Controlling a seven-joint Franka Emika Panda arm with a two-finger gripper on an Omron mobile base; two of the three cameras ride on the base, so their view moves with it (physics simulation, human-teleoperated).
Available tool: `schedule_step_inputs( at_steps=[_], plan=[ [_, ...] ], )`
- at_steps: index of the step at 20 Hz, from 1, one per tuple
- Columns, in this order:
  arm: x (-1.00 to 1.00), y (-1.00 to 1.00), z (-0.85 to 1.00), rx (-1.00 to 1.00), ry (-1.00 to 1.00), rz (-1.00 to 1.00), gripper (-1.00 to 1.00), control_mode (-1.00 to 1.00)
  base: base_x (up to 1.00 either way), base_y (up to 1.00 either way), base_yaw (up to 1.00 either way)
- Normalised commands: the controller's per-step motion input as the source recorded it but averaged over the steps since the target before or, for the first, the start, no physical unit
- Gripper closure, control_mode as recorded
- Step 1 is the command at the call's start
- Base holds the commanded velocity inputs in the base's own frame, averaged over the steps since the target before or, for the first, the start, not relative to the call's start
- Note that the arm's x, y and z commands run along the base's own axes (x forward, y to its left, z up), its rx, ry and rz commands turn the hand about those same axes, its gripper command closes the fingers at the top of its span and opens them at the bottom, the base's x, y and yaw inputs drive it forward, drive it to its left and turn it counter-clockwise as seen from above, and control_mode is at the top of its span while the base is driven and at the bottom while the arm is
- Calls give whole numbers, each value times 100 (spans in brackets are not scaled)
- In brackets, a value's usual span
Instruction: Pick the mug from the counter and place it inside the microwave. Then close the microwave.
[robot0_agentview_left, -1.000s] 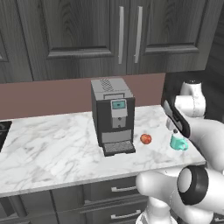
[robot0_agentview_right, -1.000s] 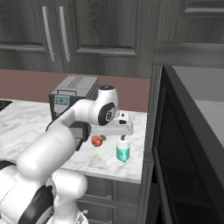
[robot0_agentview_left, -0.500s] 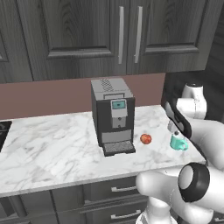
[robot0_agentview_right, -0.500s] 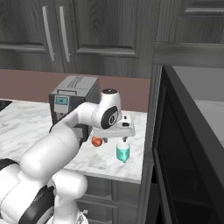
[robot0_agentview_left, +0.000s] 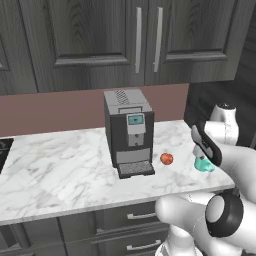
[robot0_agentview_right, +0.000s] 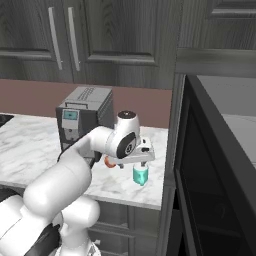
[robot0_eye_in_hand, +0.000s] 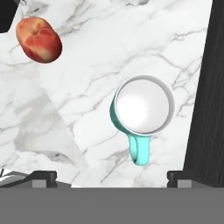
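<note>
The teal mug stands upright on the white marble counter, its handle toward the bottom of the hand view. My gripper hangs above the counter, off to the side of the mug, open and with nothing held. From the right base view the gripper sits near the mug, close to the counter's right end. The left base view has the mug partly behind my gripper. The microwave is on the right with its dark door swung open.
A red-orange fruit lies on the counter left of the mug, also visible as the fruit beside the grey coffee machine. The microwave's dark door edge runs close beside the mug. Dark cabinets hang above.
My gripper has come down toward the mug and stays open. The mug and the fruit have not moved.
</note>
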Motion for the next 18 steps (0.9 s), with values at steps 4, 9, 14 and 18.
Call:
schedule_step_inputs(
  at_steps=[4, 9, 14, 18],
  plan=[
    [0, -9, 0, 0, 0, 0, -100, -100, 0, 0, 0],
    [0, -16, 0, 0, 0, 0, -100, -100, 0, 0, 0],
    [0, -17, -7, 0, 0, 0, -100, -100, 0, 0, 0],
    [0, -10, -15, 0, 0, 0, -100, -100, 0, 0, 0]
  ],
)
